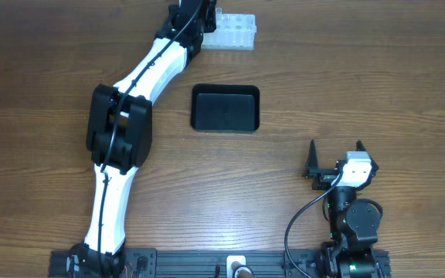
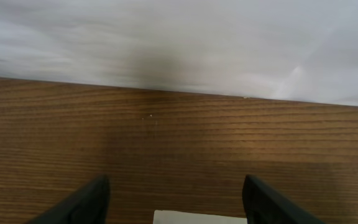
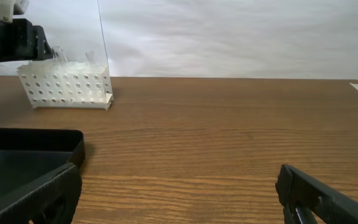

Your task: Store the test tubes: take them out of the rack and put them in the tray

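The left arm (image 1: 153,69) stretches from its base across the wooden tabletop (image 1: 377,77) to the far edge. There the left gripper (image 2: 176,186) hangs at one end of the white, perforated rack (image 1: 234,32). In the left wrist view its two dark fingers (image 2: 92,199) stand well apart, with wood grain and a white wall (image 2: 179,43) beyond them. A pale strip (image 2: 191,218) shows low between the fingers; what it is cannot be told.

From the right wrist view, the clear test tubes (image 3: 73,59) stand upright in the rack, their tops showing just above its upper edge. Their number cannot be told. The same view shows the left arm's dark head close against the rack's end, above the tabletop.

The black tray (image 1: 225,108) lies flat on the tabletop, nearer the arms' bases than the rack and apart from it. Its long sides run parallel with the rack, and its dark floor and raised rim face up.

The right gripper (image 1: 336,147) sits close to its own base on the right side of the tabletop, well apart from both tray and rack. Its fingers are spread wide and point toward the far edge, with only wood grain between them.
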`<state>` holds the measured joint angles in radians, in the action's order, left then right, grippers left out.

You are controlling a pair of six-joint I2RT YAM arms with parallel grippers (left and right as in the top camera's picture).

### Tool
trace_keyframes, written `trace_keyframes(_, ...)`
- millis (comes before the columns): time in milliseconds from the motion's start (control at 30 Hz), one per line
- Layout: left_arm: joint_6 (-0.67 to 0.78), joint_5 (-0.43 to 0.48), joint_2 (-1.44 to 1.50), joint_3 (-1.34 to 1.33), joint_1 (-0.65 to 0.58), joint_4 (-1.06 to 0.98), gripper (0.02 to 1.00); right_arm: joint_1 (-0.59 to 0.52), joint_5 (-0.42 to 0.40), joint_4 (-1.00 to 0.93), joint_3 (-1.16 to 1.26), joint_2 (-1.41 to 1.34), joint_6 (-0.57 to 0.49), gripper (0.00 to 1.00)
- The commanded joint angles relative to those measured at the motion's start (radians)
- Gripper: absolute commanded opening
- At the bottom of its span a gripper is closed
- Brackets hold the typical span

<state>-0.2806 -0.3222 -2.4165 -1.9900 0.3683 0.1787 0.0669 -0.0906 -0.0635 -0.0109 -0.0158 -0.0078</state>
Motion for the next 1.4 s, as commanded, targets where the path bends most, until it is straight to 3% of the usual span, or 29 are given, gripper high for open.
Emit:
trace_keyframes(33, 0.011, 0.000, -0.006, -0.027, 0.001, -0.004, 0.658, -0.003, -0.015, -0.001, 0.006, 0.009, -0.008, 0.991)
trace_keyframes(400, 0.015, 0.019, -0.005, -0.028, 0.000, -0.011, 0.551, -0.003, -0.015, -0.001, 0.006, 0.009, -0.009, 0.991)
trace_keyframes(567, 0.015, 0.019, 0.001, -0.028, 0.000, -0.011, 0.450, -0.003, -0.015, -0.001, 0.006, 0.009, -0.008, 0.991)
trace_keyframes(767, 0.015, 0.026, 0.012, -0.028, 0.000, -0.011, 0.430, -0.003, -0.015, -0.001, 0.006, 0.009, -0.009, 0.991)
trace_keyframes(1000, 0.015, 0.038, 0.012, -0.028, 0.000, -0.011, 0.316, -0.003, -0.015, -0.001, 0.006, 0.009, -0.009, 0.991)
trace_keyframes(1267, 0.015, 0.041, 0.013, -0.028, 0.000, -0.011, 0.294, -0.003, -0.015, -0.001, 0.006, 0.009, -0.008, 0.993)
trace_keyframes(1400, 0.015, 0.041, 0.019, -0.028, 0.000, -0.009, 0.237, -0.003, -0.015, -0.001, 0.006, 0.009, -0.008, 0.993)
